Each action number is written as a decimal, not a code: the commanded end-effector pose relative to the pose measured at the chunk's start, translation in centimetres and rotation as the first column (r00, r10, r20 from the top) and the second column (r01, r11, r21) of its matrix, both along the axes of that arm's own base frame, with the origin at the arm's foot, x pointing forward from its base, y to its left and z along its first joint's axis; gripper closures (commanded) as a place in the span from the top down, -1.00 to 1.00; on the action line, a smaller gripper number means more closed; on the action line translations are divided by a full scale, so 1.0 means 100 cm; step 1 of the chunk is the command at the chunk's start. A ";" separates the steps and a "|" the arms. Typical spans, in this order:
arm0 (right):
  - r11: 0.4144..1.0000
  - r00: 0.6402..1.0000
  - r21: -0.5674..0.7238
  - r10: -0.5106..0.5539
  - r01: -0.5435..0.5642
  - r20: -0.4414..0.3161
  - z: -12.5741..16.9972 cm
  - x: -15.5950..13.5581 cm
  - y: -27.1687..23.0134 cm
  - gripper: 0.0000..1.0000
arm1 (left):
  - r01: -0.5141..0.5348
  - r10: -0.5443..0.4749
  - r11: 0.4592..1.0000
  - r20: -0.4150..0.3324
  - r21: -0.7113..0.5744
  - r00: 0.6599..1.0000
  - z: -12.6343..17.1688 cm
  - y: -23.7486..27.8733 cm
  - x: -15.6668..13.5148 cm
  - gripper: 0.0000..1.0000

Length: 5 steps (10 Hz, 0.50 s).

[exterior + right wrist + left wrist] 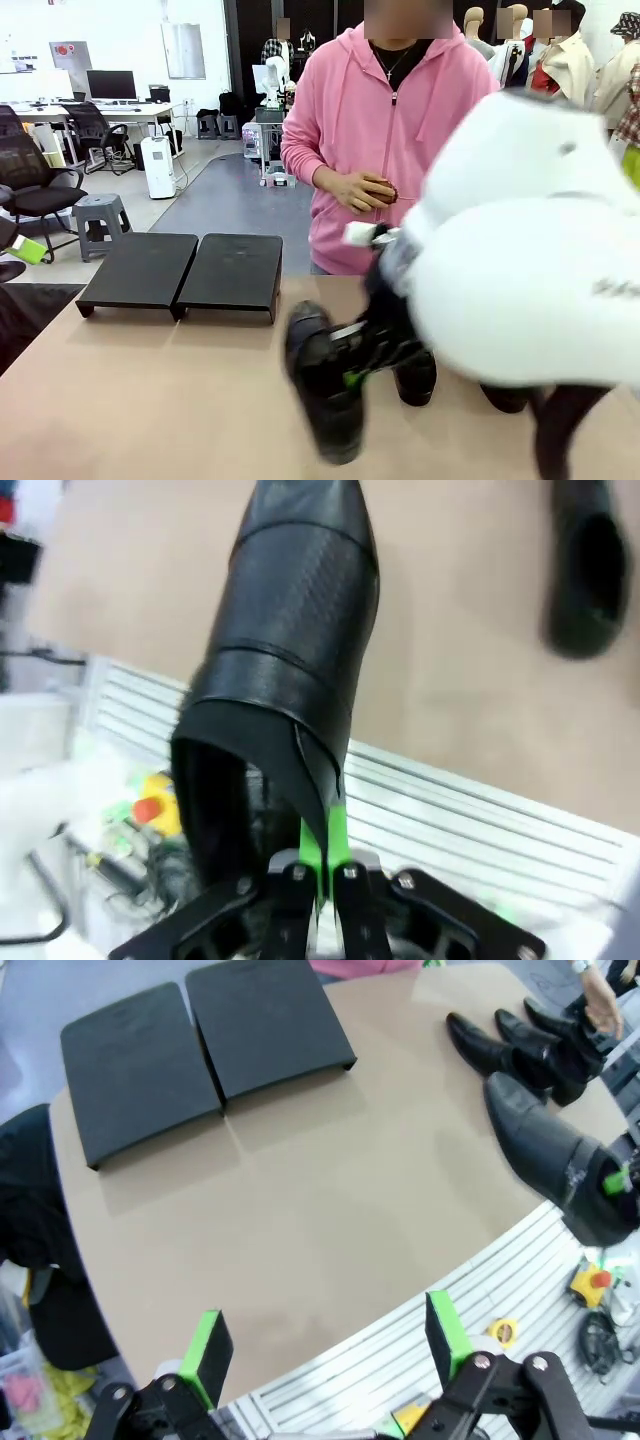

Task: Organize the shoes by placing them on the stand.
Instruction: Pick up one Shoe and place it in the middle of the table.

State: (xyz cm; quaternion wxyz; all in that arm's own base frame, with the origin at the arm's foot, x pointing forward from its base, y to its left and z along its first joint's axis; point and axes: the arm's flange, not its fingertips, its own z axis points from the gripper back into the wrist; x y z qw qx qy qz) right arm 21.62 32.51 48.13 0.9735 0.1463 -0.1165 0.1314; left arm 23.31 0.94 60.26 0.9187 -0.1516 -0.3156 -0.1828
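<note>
Right gripper (325, 842) is clamped tight, its green pads pinching the thin leather rim at the heel opening of one shoe (300, 610). This held shoe juts straight out from the fingertips, toe pointing away from the gripper. In the right wrist view its toe end is over the tan table (470, 680) and its heel end over the white slatted strip along the table's near edge.

In the front view the right gripper (350, 372) and the held shoe (325, 400) are motion-blurred. They lie to the right of the stand (180, 270) and nearer the robot's side, well apart from it. From the left wrist view the same shoe (540, 1140) sits far from the stand (200, 1045), with open tabletop between them.

The other shoes (485, 1048) lie together on the table, also well off to the right of the stand and touching neither platform. The two platforms of the stand sit side by side, just beside each other.

Left gripper (325, 1345) has its jaws spread wide with nothing between the pads. It hangs above the table's near edge, with the stand across the tabletop from it.

A person (370, 110) in a pink hoodie stands beyond the table, to the right of the stand, with a small brown brush (382, 190) in one hand (355, 188).
</note>
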 end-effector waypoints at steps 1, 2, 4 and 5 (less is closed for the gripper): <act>0.994 0.999 0.106 -0.008 0.011 -0.036 -0.042 0.040 0.074 -1.00 | 0.016 -0.016 1.000 0.001 -0.008 1.000 -0.001 0.001 0.000 1.00; 0.989 0.995 0.129 -0.065 0.075 -0.077 -0.074 0.050 0.099 -1.00 | 0.016 -0.016 1.000 0.001 -0.008 1.000 -0.001 0.001 0.000 1.00; 0.974 0.984 0.150 -0.164 0.172 -0.065 -0.114 0.062 0.130 -1.00 | 0.016 -0.016 1.000 0.001 -0.008 1.000 -0.001 0.001 0.000 1.00; 0.969 0.983 0.177 -0.157 0.173 -0.100 -0.123 0.064 0.138 -1.00 | 0.016 -0.016 1.000 0.001 -0.008 1.000 -0.001 0.001 0.000 1.00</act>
